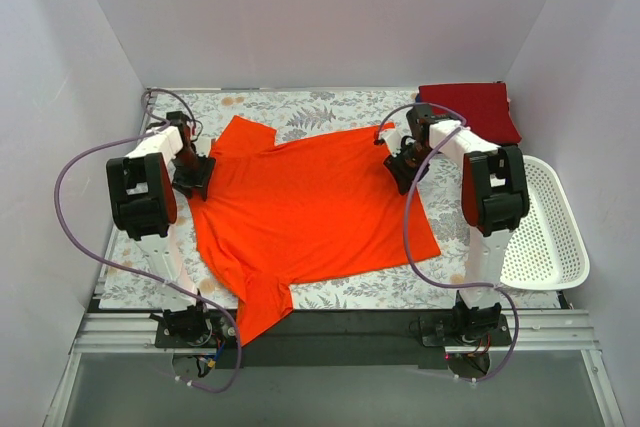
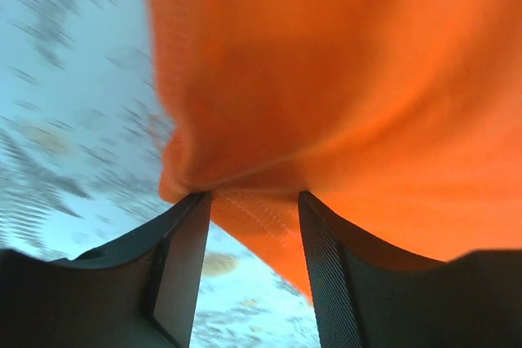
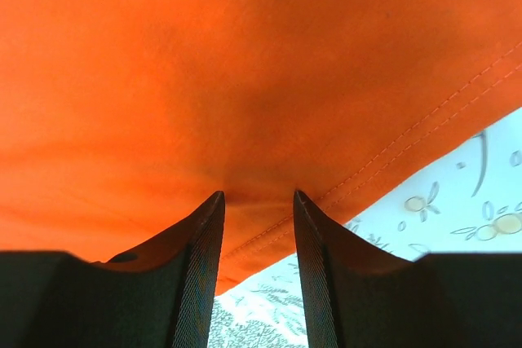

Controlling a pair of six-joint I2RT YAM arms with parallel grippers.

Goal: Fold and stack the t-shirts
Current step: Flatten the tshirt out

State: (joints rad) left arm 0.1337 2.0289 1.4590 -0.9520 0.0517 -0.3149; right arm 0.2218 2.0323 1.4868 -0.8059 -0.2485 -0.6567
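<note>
Orange-red cotton t-shirt (image 1: 310, 209) cloth lies under both part-open tools: the left tool (image 2: 253, 201), opening, is over the shirt's left edge, and the right tool (image 3: 257, 197) is over its stitched hem along the right edge. Light and limp, it should sag between grips, so hems and corners hold best. It lies spread mid-counter (image 1: 300, 105); a folded crimson t-shirt (image 1: 470, 107) sits at the far right corner.

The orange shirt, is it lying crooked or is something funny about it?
Yes, a bit. The orange shirt lies slanted on the flowery cloth, and one sleeve hangs past the cloth's near edge onto the dark strip. Nothing looks torn or spilled.
</note>
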